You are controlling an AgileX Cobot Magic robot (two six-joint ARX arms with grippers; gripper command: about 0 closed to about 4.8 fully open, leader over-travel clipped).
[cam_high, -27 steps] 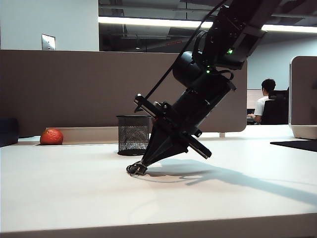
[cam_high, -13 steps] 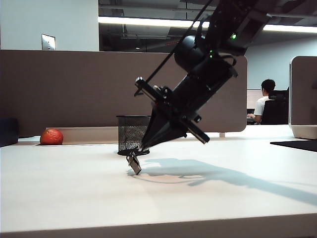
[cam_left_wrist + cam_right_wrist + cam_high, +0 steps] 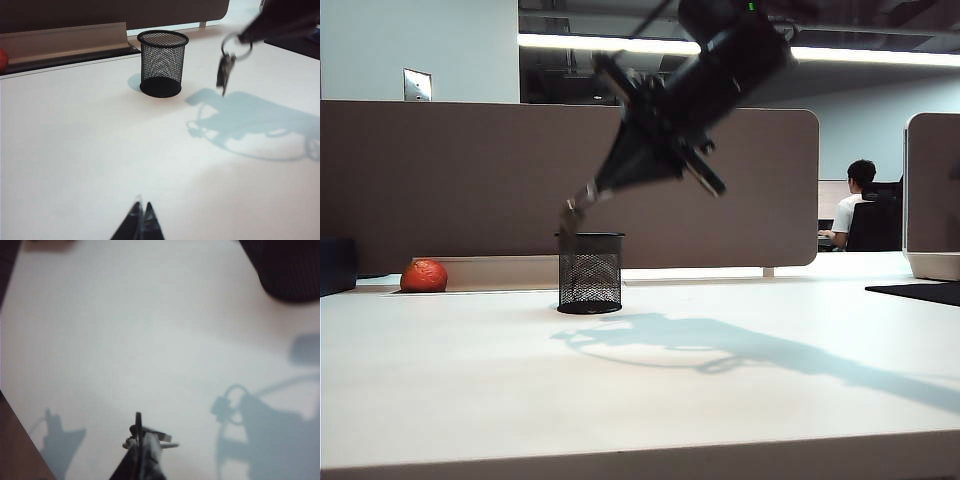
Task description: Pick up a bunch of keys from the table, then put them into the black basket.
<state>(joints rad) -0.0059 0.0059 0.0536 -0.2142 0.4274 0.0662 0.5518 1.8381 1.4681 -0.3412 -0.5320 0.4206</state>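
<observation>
Now | right gripper (image 3: 582,200) clamps one bunch of keys (image 3: 225,69) | left gripper (image 3: 141,212) closed | one black basket (image 3: 590,272)

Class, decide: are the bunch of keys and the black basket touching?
Apart. In the left wrist view the bunch of keys hangs from the right gripper, with bare table between it and the black basket.

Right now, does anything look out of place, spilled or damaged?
Nothing stands out. The right claw holds the bunch of keys in the air near the upright black basket; the left claw is shut, low over the table.
</observation>
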